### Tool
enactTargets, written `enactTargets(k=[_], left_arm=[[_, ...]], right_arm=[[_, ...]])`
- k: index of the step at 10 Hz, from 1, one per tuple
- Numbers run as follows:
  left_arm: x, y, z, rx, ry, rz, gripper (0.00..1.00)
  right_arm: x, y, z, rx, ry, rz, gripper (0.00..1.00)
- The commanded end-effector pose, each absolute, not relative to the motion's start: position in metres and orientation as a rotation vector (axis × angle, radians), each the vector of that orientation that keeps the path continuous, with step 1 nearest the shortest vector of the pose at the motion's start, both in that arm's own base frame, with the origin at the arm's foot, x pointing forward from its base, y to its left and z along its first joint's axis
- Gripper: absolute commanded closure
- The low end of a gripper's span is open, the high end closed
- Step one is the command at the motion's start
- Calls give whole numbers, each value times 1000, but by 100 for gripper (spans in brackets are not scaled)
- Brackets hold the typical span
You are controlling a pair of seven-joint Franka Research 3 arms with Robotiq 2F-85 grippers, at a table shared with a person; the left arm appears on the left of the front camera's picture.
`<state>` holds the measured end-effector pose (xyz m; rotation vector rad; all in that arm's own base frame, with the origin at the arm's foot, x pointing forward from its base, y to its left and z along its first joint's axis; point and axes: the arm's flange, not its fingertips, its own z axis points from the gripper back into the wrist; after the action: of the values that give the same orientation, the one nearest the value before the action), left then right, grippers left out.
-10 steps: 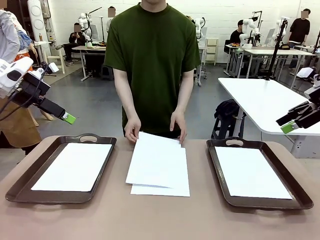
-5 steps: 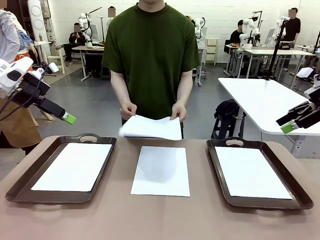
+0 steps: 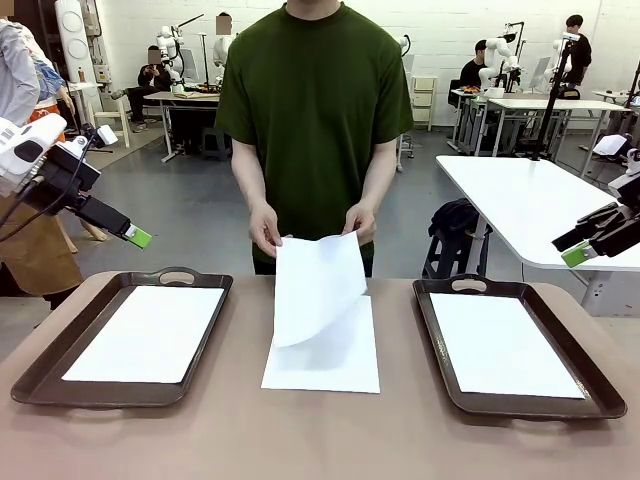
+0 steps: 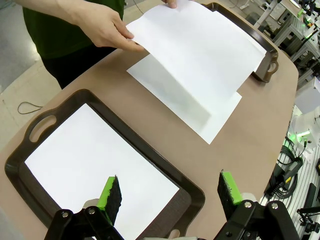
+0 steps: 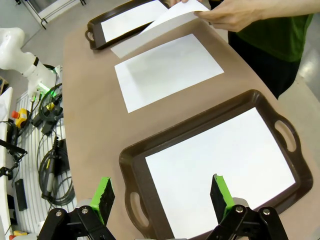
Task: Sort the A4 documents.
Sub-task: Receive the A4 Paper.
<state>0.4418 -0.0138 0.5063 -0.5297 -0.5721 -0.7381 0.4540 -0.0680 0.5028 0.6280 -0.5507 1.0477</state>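
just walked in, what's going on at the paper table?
A person at the far side holds one A4 sheet up by its top corners with both hands. It hangs over a flat sheet lying on the table between two brown trays. The left tray holds a white sheet; the right tray holds a second white sheet. The left gripper and right gripper are open, raised at the sides, holding nothing.
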Motion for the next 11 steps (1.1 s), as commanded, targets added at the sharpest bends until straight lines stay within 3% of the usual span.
enactTargets(k=[1,11], left_arm=[[441,-13,506,-518,-578,-754,0],[441,-13,506,-518,-578,-754,0]], right_arm=[[454,-67,501,626,-550,1057,0],[454,-67,501,626,-550,1057,0]])
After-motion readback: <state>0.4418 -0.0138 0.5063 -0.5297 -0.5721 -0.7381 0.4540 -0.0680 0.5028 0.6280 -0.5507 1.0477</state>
